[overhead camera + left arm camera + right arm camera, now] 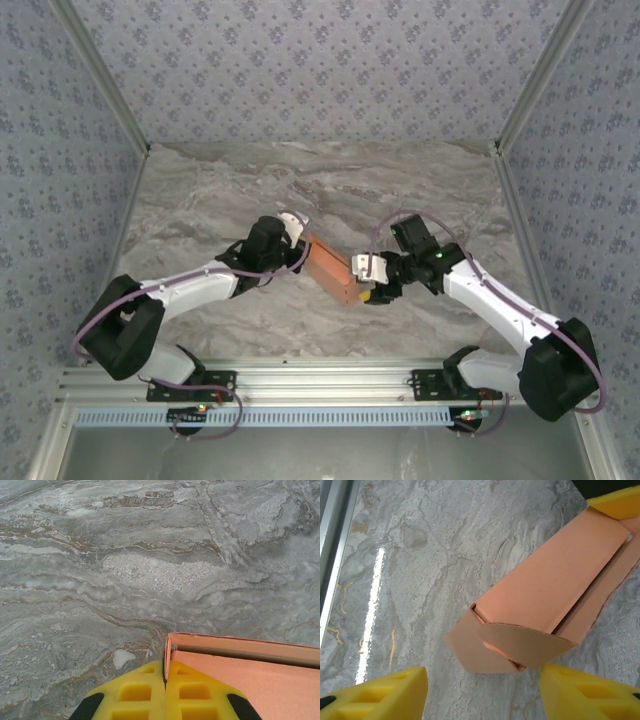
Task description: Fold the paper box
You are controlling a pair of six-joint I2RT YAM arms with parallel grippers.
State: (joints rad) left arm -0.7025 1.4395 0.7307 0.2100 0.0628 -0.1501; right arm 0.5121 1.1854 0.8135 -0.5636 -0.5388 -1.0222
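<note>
Left gripper [165, 669]: the yellow fingers [135, 692] are pressed tight together, pinching a thin side wall of the paper box [250, 682] right at its corner.
Left gripper from above [297, 228]: it meets the box end that points toward the far left corner of the tabletop [200, 200].
Right gripper [482, 674]: its jaws stand wide apart and grip nothing, with one yellow finger [385, 697] on each side of the box's other end.
Right gripper from above [359, 282]: it sits just beside the box end that points toward the near right corner.
Paper box [330, 268]: a long, narrow form of salmon-orange card, partly folded. It is held above the middle of the tabletop and runs on a slant between the two grippers.
Box body [555, 580]: a flat panel lies along the top, with a narrow gap down one long side.
End flaps [520, 647]: at the right gripper's end, a rounded flap overlaps a pointed one, and both are splayed out and unclosed.
Contact with the surface: the box does not rest on the tabletop but is held above it.
Tabletop [420, 555]: grey veined marble pattern with a bright glare streak near its edge.
Rail [320, 385]: a metal strip along the near edge carries both arm bases.
</note>
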